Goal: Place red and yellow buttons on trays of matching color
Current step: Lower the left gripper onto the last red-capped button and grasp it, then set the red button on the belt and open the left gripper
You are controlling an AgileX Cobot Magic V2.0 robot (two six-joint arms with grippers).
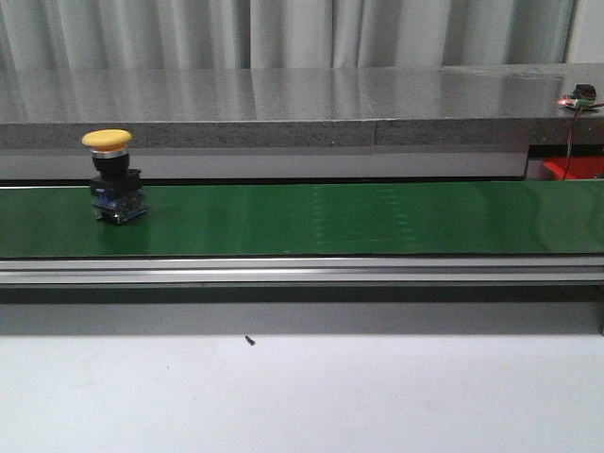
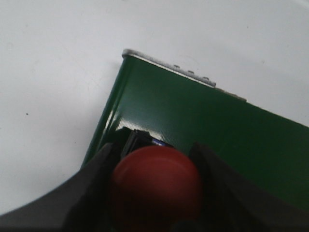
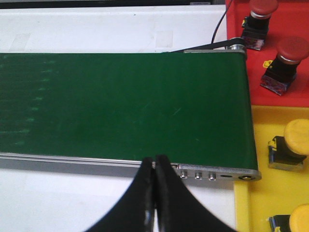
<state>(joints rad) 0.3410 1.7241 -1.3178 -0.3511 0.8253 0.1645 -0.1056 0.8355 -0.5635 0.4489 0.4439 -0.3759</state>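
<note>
A red button (image 2: 157,186) with a black base sits between the fingers (image 2: 94,186) of my left gripper (image 2: 155,154), which is shut on it above the end of the green belt (image 2: 217,130). A yellow button (image 1: 113,175) stands upright on the belt (image 1: 359,217) at its left. My right gripper (image 3: 155,163) is shut with nothing in it, just off the belt's near rail. Beyond the belt's end, the red tray (image 3: 294,21) holds two red buttons (image 3: 287,63) and the yellow tray (image 3: 260,203) holds yellow buttons (image 3: 292,145). Neither gripper shows in the front view.
The belt's aluminium rail (image 1: 302,272) runs along its front, with white table (image 1: 302,396) before it. A grey ledge (image 1: 283,104) lies behind the belt. A black cable (image 3: 219,24) runs past the red tray to the belt's roller.
</note>
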